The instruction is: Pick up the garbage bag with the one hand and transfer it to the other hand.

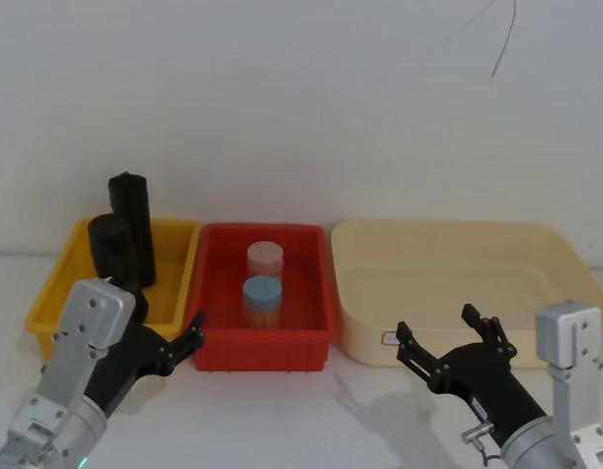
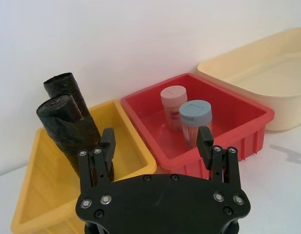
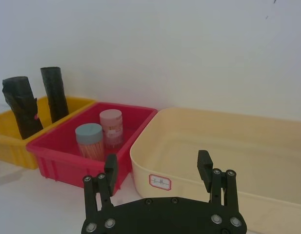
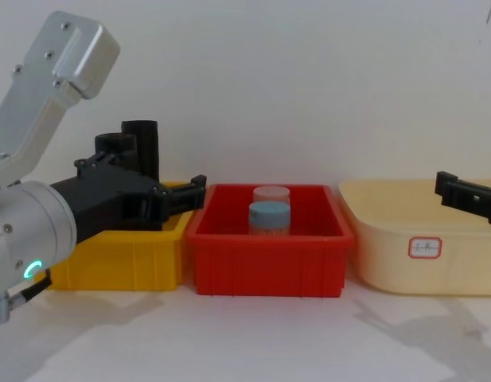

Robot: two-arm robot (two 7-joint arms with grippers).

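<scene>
Two black crinkled garbage bag rolls stand upright in the yellow bin point(image 1: 47, 308) at the left: a taller one point(image 1: 131, 223) behind and a shorter one point(image 1: 109, 244) in front. The left wrist view shows both rolls point(image 2: 62, 124) just beyond the fingers. My left gripper point(image 1: 169, 344), on its silver arm with a green ring, hovers open at the bin's front right corner, clear of the rolls and holding nothing. My right gripper point(image 1: 438, 327) hangs open and holding nothing in front of the cream bin; its wrist view shows the spread fingers point(image 3: 111, 168).
A red bin point(image 1: 265, 347) in the middle holds two capped jars, one blue-lidded point(image 1: 262, 298) and one pink-lidded point(image 1: 265, 259). A large cream bin point(image 1: 379, 303) with a small label stands at the right. A white wall rises close behind the bins.
</scene>
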